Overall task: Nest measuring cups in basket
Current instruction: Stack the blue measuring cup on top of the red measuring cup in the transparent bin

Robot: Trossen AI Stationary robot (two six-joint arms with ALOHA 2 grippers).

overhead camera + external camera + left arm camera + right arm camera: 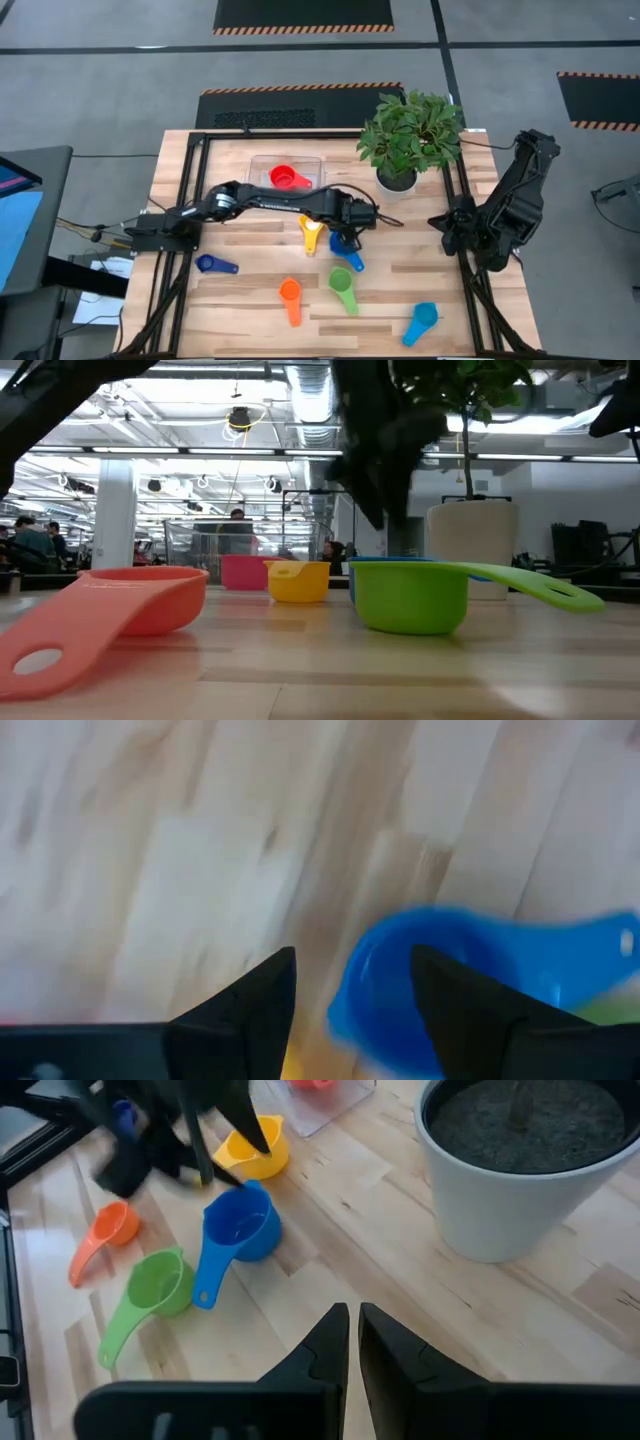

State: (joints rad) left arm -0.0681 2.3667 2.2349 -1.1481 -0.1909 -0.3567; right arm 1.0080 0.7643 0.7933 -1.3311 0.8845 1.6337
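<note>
The clear basket [256, 166] sits at the table's far middle with the red cup [285, 179] in it. The yellow cup [312, 232], blue cup [346, 252], green cup [342, 284], orange cup [290, 297], dark blue cup [214, 265] and light blue cup [421, 322] rest on the table. My left gripper [350, 995] is open and hovers just above the blue cup [385, 990]. One finger is over its bowl and the other is beside it. My right gripper [353, 1330] is shut and waits at the right edge.
A white pot [397, 181] with a green plant [412, 130] stands at the far right, close to the blue cup [240, 1225] and yellow cup [250, 1148]. In the low view the green cup [410, 595] and orange cup [135, 600] lie nearest. The near left of the table is bare wood.
</note>
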